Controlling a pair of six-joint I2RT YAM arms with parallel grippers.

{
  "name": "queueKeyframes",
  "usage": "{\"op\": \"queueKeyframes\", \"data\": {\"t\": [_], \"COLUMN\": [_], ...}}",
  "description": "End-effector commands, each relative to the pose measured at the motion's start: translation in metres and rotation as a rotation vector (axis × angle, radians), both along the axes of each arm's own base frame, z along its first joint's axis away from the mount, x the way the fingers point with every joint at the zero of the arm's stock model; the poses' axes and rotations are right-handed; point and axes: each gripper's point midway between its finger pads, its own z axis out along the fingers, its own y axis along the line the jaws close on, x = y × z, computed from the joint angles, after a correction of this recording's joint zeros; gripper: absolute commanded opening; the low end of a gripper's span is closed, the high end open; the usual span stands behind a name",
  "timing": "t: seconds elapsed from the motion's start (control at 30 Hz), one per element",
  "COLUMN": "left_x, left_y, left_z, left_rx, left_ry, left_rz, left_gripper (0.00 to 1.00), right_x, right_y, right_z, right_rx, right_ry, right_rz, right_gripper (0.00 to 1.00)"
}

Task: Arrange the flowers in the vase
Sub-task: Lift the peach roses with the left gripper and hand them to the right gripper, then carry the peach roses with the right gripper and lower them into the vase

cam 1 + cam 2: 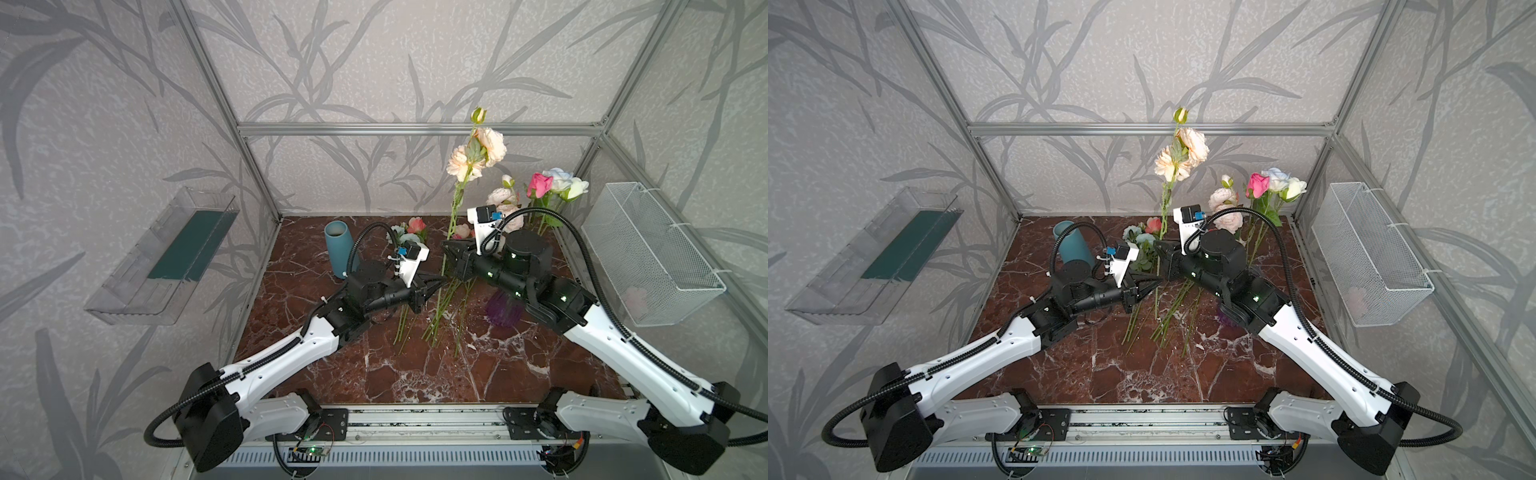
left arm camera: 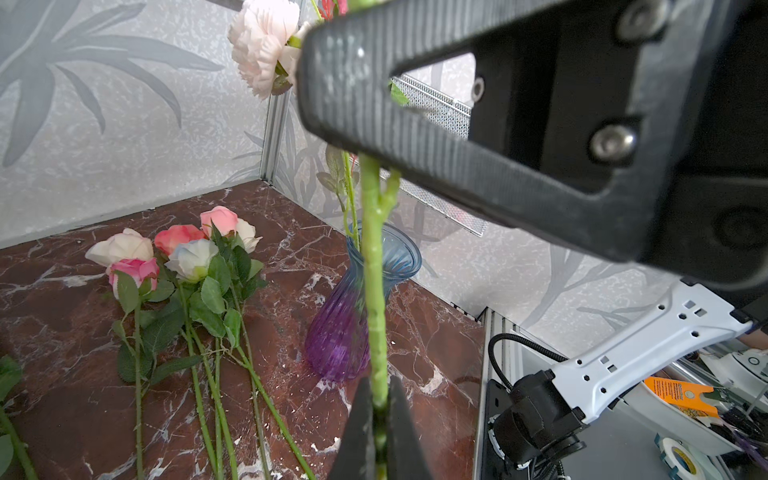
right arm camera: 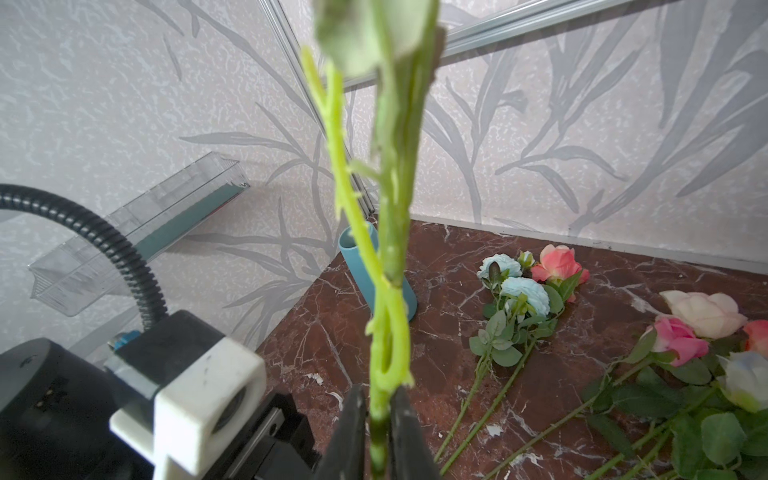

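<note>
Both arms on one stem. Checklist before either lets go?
1. Left fingers shut on the stem: ok.
2. Right fingers shut on the same stem, nearer the blooms: ok.
3. Stem roughly upright, blooms on top: ok.
4. Purple vase upright, room in its mouth: ok.
5. Vase open from above: not ok, right arm hangs over it in both top views.
6. Grip firmness: cannot tell.

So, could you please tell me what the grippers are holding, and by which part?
Both grip one tall peach flower by its bare green stem: left gripper lower, right gripper above it.
</note>
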Motion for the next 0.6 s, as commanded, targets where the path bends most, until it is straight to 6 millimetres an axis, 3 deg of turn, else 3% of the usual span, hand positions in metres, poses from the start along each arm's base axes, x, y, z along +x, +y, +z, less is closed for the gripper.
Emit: {"op": "queueKeyframes", "data": {"t": [0.0, 0.13, 0.2, 0.27, 0.37, 0.47, 0.57], "left_x": [-0.003, 0.002, 0.006, 0.010, 0.022, 0.035, 0.033], "left_y": [-0.001, 0.002, 0.004, 0.009, 0.021, 0.038, 0.042], "left_z": [0.006, 0.003, 0.002, 0.001, -0.001, 0.000, 0.004], "left_rx": [-0.005, 0.011, 0.019, 0.039, 0.082, 0.096, 0.076], "left_ry": [-0.024, -0.016, -0.014, -0.023, -0.046, -0.065, -0.094], "left_rz": [-0.008, 0.023, 0.049, 0.088, 0.189, 0.309, 0.316], "left_gripper": [0.03, 0.45, 0.59, 0.66, 0.69, 0.69, 0.69], "right_x": [0.001, 0.000, -0.002, -0.004, -0.008, -0.011, -0.016], "right_y": [-0.002, -0.007, -0.012, -0.020, -0.041, -0.079, -0.128], "right_z": [0.029, 0.033, 0.036, 0.040, 0.049, 0.057, 0.069], "right_rx": [0.061, 0.044, 0.041, 0.031, -0.030, -0.139, -0.231], "right_ry": [-0.067, -0.094, -0.110, -0.131, -0.183, -0.251, -0.327], "right_rz": [-0.011, -0.027, -0.041, -0.063, -0.132, -0.269, -0.443], "right_gripper": [0.05, 0.02, 0.01, 0.01, 0.01, 0.00, 0.00]}}
